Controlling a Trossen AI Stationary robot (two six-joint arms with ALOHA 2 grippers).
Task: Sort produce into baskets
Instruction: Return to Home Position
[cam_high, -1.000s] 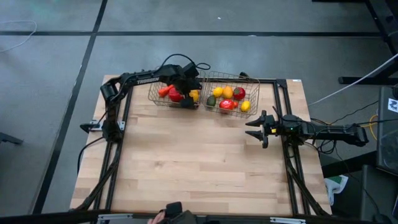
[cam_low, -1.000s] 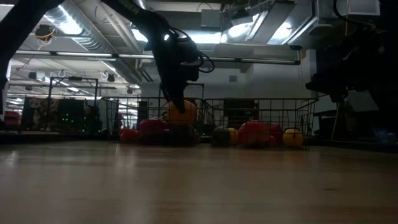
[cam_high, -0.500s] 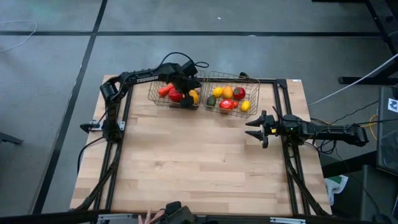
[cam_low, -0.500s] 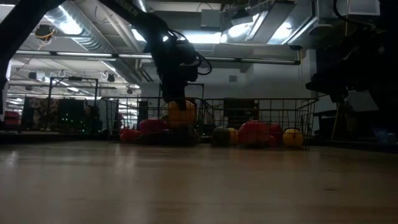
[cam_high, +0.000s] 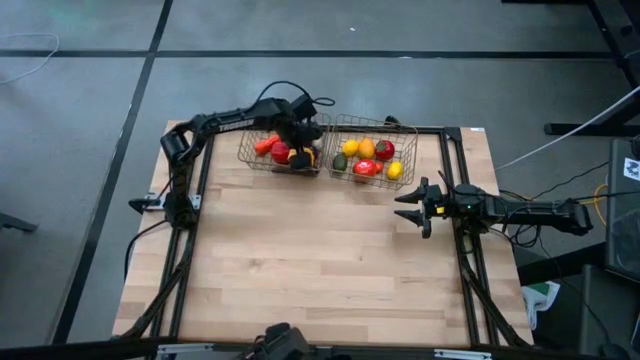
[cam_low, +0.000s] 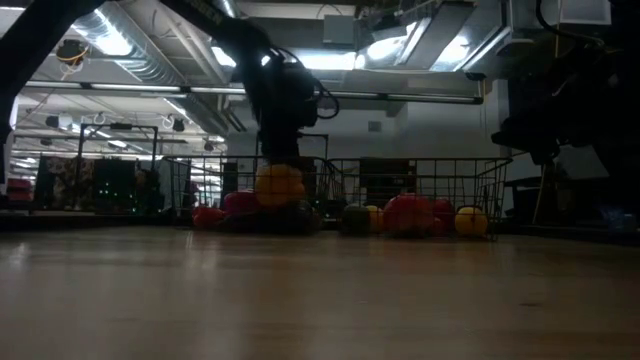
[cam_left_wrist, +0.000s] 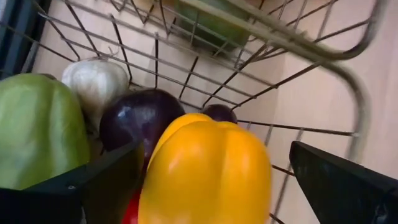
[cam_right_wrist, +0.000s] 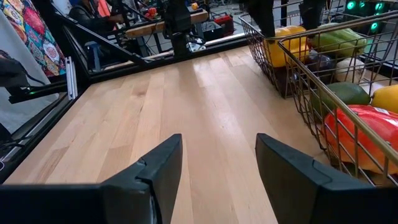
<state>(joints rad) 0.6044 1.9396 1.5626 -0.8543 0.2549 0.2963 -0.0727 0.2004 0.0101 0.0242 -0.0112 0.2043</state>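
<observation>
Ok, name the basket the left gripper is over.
The left basket, holding the yellow pepper; the left gripper hangs open above it. The other basket, beside it, has no gripper over it.

Matte black throughout: left arm (cam_high: 225, 123), right arm (cam_high: 530, 213), slim tubular links, bulky joints. Loose black cable (cam_high: 285, 95) loops above left wrist. Fingers of right claw (cam_right_wrist: 219, 142) and left claw (cam_left_wrist: 214, 163): flat, dark, wedge-shaped.

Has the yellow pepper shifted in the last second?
Yes. In the low view the yellow pepper has dropped lower against the left basket's rim, and the left gripper, open, sits directly over it.
</observation>
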